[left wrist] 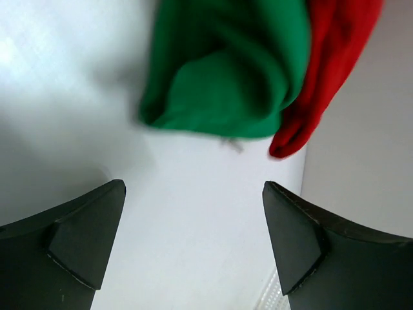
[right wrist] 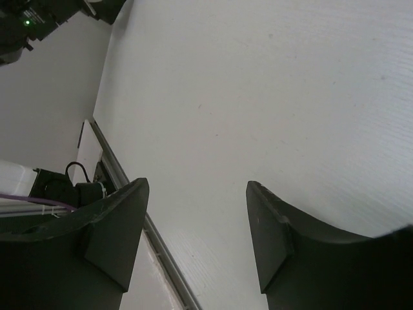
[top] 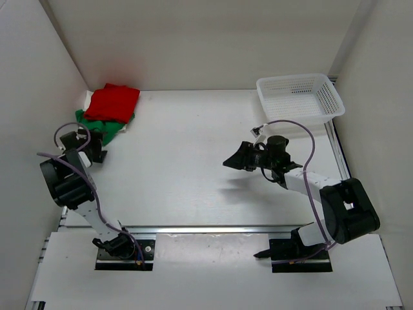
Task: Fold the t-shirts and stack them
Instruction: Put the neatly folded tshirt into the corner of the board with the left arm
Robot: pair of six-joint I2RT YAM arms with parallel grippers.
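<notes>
The t-shirts lie in one folded pile in the far left corner of the counter (top: 187, 161), close against the left wall. The red t-shirt (top: 115, 101) sits on top, folded into a rough square. The green t-shirt (top: 90, 123) shows beneath it along the near edge, and a sliver of the cream-white t-shirt (top: 88, 97) peeks out at the pile's far left corner. In the left wrist view, the green fold and the red one beside it rest on the bare counter, both apart from the fingers (left wrist: 84, 239).

The left hand (top: 95, 141) is just on the near side of the pile, its jaws spread wide with nothing between them. The right hand (top: 232, 160) hovers over the middle-right of the counter, well apart from the pile — only partly open and also empty, with only bare surface between its jaws. A white mesh basket (top: 310, 110) stands at the far right corner, near the right wall.
</notes>
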